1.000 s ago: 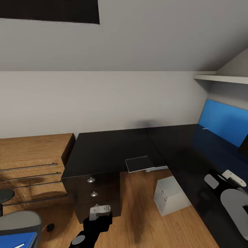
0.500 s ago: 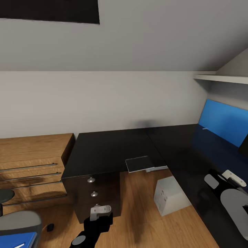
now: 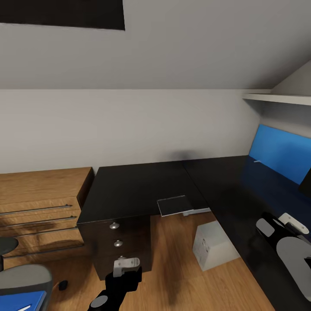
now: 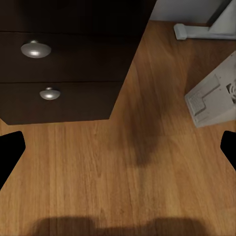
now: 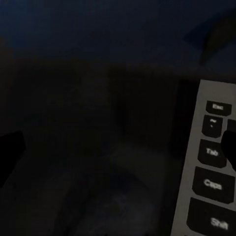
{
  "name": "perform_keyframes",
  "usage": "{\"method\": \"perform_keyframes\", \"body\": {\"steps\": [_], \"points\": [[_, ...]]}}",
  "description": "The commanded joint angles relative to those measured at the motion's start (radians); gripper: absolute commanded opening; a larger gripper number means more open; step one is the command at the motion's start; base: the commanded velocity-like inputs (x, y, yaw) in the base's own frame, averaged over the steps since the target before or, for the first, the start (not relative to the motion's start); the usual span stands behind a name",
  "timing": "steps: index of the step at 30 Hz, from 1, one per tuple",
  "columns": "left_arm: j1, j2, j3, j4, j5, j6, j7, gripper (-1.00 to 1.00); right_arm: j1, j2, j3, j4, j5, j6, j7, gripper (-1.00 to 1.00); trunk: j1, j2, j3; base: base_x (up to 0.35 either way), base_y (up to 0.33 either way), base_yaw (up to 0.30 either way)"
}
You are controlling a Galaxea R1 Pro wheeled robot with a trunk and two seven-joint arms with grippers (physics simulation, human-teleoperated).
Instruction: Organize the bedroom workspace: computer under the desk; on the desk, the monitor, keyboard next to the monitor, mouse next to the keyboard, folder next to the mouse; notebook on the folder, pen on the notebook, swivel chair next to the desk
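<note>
Spread wide, the right gripper (image 5: 118, 147) is hovering just above the black desk (image 3: 142, 185) beside the keyboard (image 5: 209, 172), and should probably be closing squarely across its edge; left gripper (image 4: 118, 147) hanging open.

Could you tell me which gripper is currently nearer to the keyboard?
The right gripper: it hovers over the desk right beside the keyboard. The left gripper hangs low by the drawer unit.

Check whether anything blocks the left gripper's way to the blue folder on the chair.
Nothing visible does. The left gripper hangs open over bare floor before the drawer unit; the folder lies on the chair seat, open floor between.
</note>
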Motion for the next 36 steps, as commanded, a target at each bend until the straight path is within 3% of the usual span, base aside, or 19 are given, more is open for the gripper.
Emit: {"method": "perform_keyframes", "body": {"steps": [1, 9, 17, 36], "points": [[0.000, 0.000, -0.001, -0.002, 0.011, 0.002, 0.009, 1.00, -0.001, 0.000, -0.007, 0.000, -0.002, -0.006, 0.001, 1.00, 0.000, -0.001, -0.001, 0.000, 0.000, 0.000], [0.000, 0.000, 0.000, 0.000, 0.011, 0.002, 0.009, 1.00, -0.001, 0.005, -0.005, -0.006, 0.003, -0.005, -0.001, 1.00, 0.000, -0.001, -0.001, 0.000, 0.000, 0.000], [0.000, 0.001, 0.001, 0.004, 0.009, 0.002, 0.009, 1.00, -0.001, 0.028, -0.001, -0.008, 0.018, -0.005, -0.004, 1.00, 0.000, -0.001, -0.001, 0.000, 0.000, 0.040], [0.000, 0.002, 0.001, 0.006, 0.007, 0.002, 0.009, 1.00, -0.001, 0.075, 0.000, -0.007, 0.093, -0.048, -0.017, 1.00, 0.000, -0.001, -0.001, 0.000, 0.000, 0.263]]}}
